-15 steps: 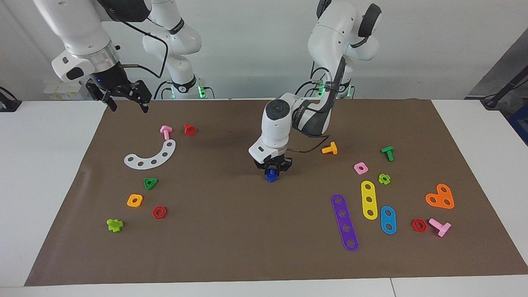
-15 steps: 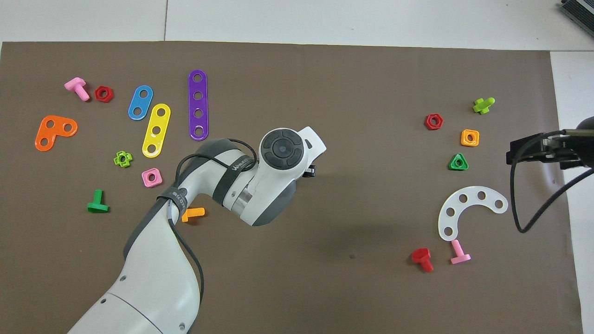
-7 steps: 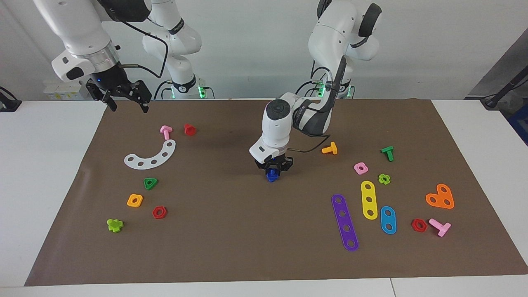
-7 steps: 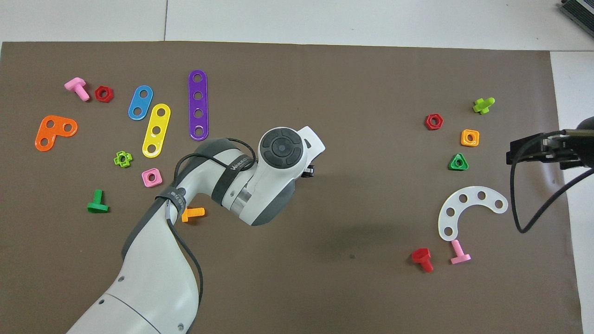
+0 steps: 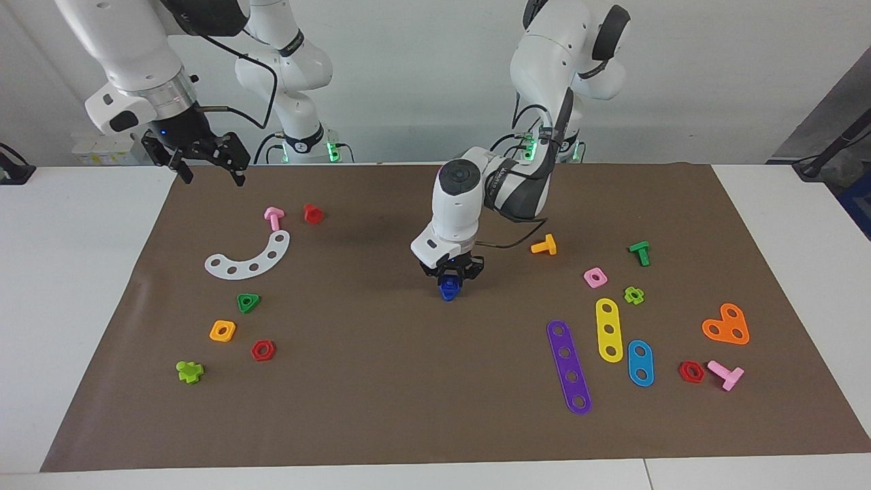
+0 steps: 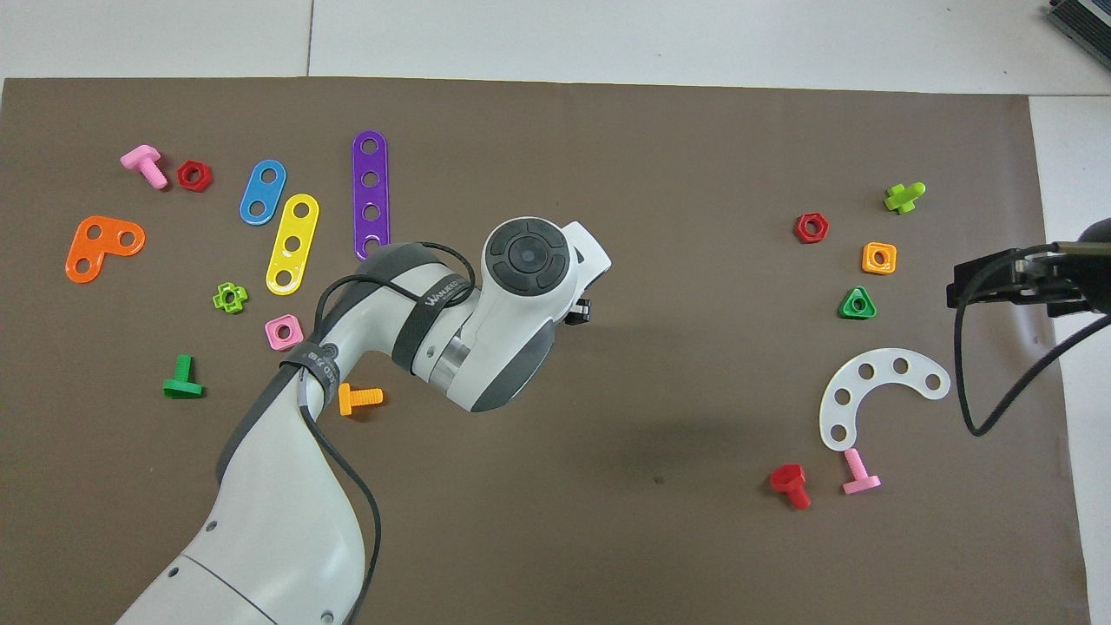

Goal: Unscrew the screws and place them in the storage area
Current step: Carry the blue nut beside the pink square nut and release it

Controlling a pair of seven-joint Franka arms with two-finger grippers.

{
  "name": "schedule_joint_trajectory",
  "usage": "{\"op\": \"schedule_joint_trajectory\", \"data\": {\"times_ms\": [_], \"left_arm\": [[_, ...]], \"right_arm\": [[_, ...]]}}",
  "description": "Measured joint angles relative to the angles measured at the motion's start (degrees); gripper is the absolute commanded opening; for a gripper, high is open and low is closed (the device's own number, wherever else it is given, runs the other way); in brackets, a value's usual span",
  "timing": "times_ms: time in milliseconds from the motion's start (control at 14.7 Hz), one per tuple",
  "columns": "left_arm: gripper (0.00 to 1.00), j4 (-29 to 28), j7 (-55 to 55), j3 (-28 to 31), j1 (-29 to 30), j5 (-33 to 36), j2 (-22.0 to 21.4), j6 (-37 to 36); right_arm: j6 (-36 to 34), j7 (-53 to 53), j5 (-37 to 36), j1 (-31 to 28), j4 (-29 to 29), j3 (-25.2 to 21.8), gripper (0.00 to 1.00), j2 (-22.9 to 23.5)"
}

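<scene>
1. dark-blue plastic, small and stubby: the screw (image 5: 447, 291) hangs under the left gripper (image 5: 450, 280) over the middle of the brown mat (image 5: 381, 381); its jaws are closed on the piece. whether its lower end touches the mat cannot be told. in the overhead view the arm hides it.
2. handling, as a judgement: light, rigid and smooth-moulded, so it should neither bend nor crush but may twist or slip in a loose pinch; the flat sides of the head look like the surest place to hold.
3. the storage area (image 5: 272, 299) is bare mat toward the right arm's end of the desk, among the white curved strip (image 5: 249, 257), green triangle nut (image 5: 248, 302), orange nut (image 5: 222, 331) and red nut (image 5: 263, 350), well apart from the screw.
4. the right gripper (image 5: 209, 171) waits with jaws spread wide and empty, raised over the mat's corner at its own end.
5. surface: a flat matte mat on a white desk (image 5: 68, 272), with strips and bolts scattered toward the left arm's end; plain pale wall at the robots' side.
</scene>
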Motion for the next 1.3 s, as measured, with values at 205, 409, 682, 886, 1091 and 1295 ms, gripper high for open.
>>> {"op": "schedule_joint_trajectory", "data": {"times_ms": [205, 409, 682, 886, 1091, 1295], "left_arm": [[0.22, 2.27, -0.01, 0.35, 0.28, -1.14, -0.01, -3.33], [0.22, 4.74, 0.18, 0.45, 2.14, -2.05, -0.22, -5.91], [0.21, 5.00, 6.29, 0.56, 6.18, -2.52, -1.65, -7.90], [0.22, 2.51, 15.19, 0.72, 10.99, -2.65, -3.11, -8.89], [0.22, -3.77, 26.18, 0.80, 16.30, -2.81, -5.57, -8.88], [0.57, -10.02, 32.98, 0.84, 19.18, -3.00, -8.54, -7.85]], "right_arm": [[0.00, 0.00, 0.00, 0.00, 0.00, 0.00, 1.00, 0.00], [0.00, 0.00, 0.00, 0.00, 0.00, 0.00, 1.00, 0.00], [0.00, 0.00, 0.00, 0.00, 0.00, 0.00, 1.00, 0.00], [0.00, 0.00, 0.00, 0.00, 0.00, 0.00, 1.00, 0.00], [0.00, 0.00, 0.00, 0.00, 0.00, -0.09, 1.00, 0.00], [0.27, 0.00, 0.00, 0.01, -0.25, -0.18, 1.00, -0.01]]}}
